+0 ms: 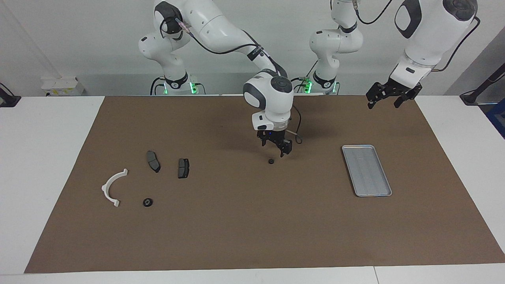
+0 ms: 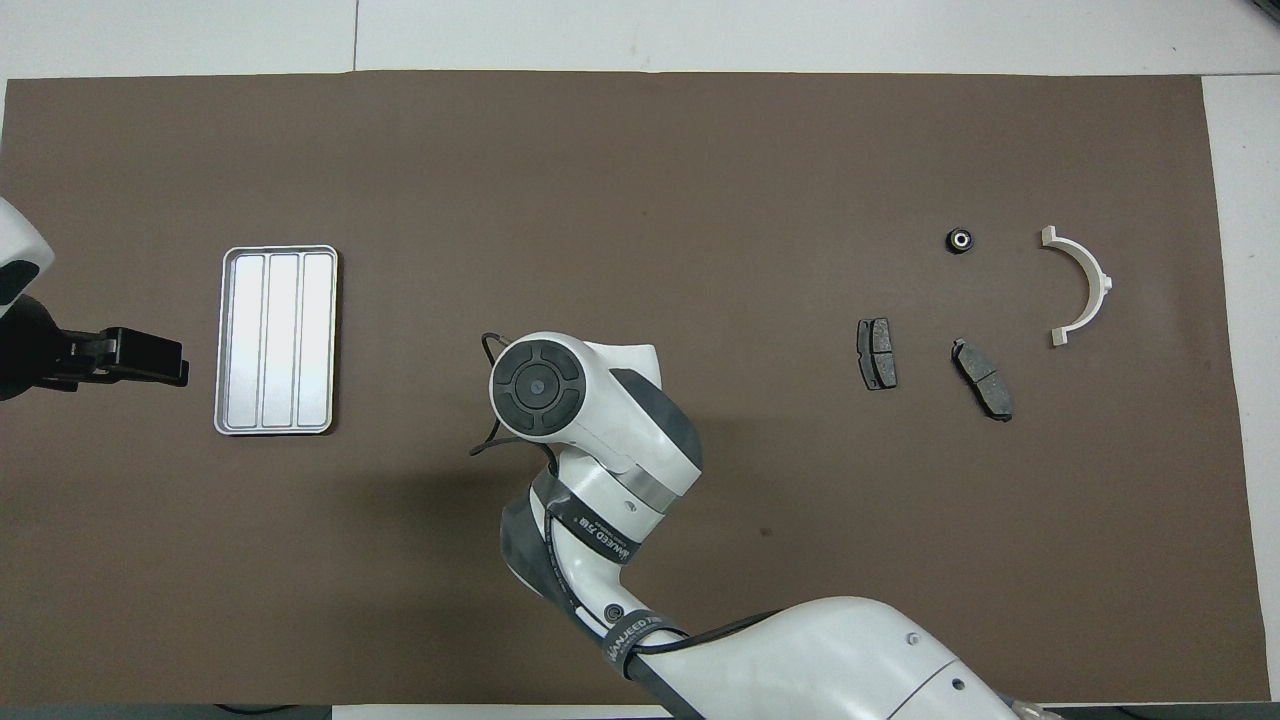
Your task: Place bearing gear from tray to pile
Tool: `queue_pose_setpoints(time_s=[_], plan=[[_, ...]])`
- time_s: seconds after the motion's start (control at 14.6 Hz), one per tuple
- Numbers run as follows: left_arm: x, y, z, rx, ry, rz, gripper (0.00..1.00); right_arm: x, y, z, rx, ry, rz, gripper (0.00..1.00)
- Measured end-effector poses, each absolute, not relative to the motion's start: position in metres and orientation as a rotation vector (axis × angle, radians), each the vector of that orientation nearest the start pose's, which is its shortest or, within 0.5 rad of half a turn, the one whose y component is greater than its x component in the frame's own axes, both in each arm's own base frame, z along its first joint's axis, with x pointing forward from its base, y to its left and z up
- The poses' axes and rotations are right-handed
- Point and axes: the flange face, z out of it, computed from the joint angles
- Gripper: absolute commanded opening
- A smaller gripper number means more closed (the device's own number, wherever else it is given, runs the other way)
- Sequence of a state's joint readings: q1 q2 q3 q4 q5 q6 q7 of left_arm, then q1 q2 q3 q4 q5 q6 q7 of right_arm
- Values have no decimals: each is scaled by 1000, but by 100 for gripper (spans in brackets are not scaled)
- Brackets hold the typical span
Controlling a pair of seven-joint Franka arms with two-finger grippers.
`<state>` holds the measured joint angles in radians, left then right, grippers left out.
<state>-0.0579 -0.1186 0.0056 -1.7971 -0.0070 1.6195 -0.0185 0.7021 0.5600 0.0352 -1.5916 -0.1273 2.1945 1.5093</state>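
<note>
right pincer (image 1: 275, 149) spread, empty, just above bearing gear (image 1: 271, 161) | left pincer (image 1: 386, 97) spread, waiting | risk: off-centre fingers nudge the small gear, closing misses

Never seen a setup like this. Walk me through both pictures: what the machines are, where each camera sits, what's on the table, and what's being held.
Two white robot arms work at a table with a brown mat. One picture looks across at them; the other looks down from above their end. The right gripper is open, low over a small black bearing gear lying mid-mat; in the overhead view the arm hides it. The left gripper waits, open, in the air over the mat's edge near the tray, which has nothing in it. At the right arm's end lie a white half-ring bracket, two dark pads and another gear. Nothing is held.
</note>
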Motion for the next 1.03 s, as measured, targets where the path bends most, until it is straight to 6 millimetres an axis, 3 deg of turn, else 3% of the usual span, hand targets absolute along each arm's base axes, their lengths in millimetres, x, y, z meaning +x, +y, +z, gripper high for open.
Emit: queue_pose_setpoints(time_s=[0.21, 0.69, 1.03], plan=[[516, -28, 585, -3145, 55, 93, 100, 531, 455, 304, -2953, 1098, -163, 100], [516, -29, 585, -3145, 55, 92, 100, 526, 461, 305, -2968, 1054, -158, 100], [516, -28, 585, -3145, 55, 92, 100, 521, 466, 292, -2992, 1038, -143, 96]])
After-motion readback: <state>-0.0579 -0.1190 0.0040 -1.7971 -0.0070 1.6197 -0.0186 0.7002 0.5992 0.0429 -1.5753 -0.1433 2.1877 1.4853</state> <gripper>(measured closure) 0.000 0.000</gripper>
